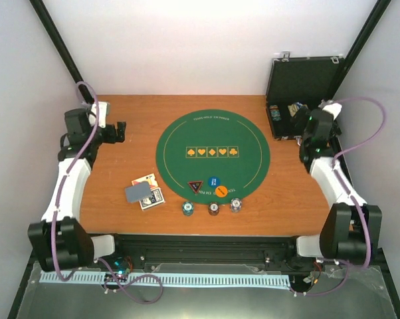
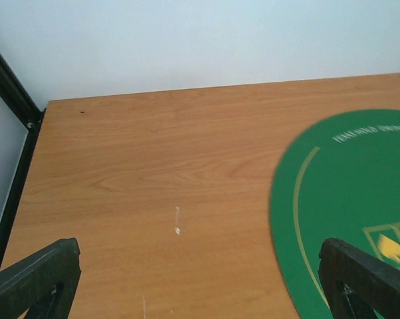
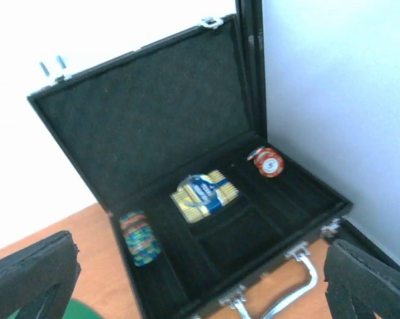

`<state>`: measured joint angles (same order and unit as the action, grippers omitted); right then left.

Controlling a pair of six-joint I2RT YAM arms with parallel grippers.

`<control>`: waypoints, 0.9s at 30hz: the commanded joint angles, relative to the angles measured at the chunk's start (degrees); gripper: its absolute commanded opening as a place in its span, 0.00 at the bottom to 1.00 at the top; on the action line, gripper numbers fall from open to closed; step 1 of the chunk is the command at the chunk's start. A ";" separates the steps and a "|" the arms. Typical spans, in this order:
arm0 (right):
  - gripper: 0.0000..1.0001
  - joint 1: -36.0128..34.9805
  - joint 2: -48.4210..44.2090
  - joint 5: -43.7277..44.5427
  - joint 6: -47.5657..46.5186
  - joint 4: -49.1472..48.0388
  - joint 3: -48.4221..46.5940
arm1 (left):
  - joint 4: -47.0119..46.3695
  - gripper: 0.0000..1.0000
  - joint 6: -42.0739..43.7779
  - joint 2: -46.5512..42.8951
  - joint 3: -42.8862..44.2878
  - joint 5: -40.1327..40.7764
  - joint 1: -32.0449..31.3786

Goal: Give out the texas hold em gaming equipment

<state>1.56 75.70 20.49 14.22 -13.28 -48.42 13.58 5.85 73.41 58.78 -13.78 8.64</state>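
Over at the far right corner of the table point(image 1: 127, 212) sits a black case point(image 3: 153, 113), lid propped up against the wall. Inside there's a blue-green chip stack point(image 3: 140, 238) in the left slot, a clear pack with a blue label point(image 3: 203, 194) in the middle, and a few orange-red chips point(image 3: 268, 161) on the right. A round green mat point(image 1: 213, 133) takes up the centre of the wood.

The stuff already out: playing cards point(image 1: 145, 193) in a messy little pile on the wood just left of the mat's near edge, grey backs mostly, and one or two look face up. Three poker chip stacks point(image 1: 213, 209) line up along the mat's near rim. On the felt near that rim are the triangle marker point(image 1: 195, 186), blue disc point(image 1: 213, 180) and orange disc point(image 1: 220, 191), all close together.

The right gripper point(image 3: 200, 244) faces into the case, jaws spread wide, gripping nothing. The left gripper point(image 2: 199, 247) is over bare wood at the far left, also wide open and holding nothing, with the mat's edge just beside its right finger.
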 commanded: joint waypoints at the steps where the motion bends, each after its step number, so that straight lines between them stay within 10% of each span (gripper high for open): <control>1: 1.00 8.83 5.14 -24.77 17.02 24.07 -10.75 | 25.18 1.00 4.47 -6.62 7.18 -8.37 1.24; 3: 1.00 8.22 5.65 -34.85 18.08 22.69 -10.86 | 31.60 1.00 5.42 -8.16 10.38 -8.45 1.47; 16: 1.00 -43.94 12.10 -12.32 4.52 39.20 -17.82 | 44.56 1.00 7.82 -13.83 7.15 -3.62 1.97; 27: 0.80 -56.50 23.17 -11.90 10.38 40.75 -16.43 | 44.85 1.00 7.59 -13.88 4.74 0.84 1.94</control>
<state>-53.63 96.42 7.57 21.78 25.78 -65.41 57.60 12.91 59.99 63.00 -15.57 10.00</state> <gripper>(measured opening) 0.836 0.999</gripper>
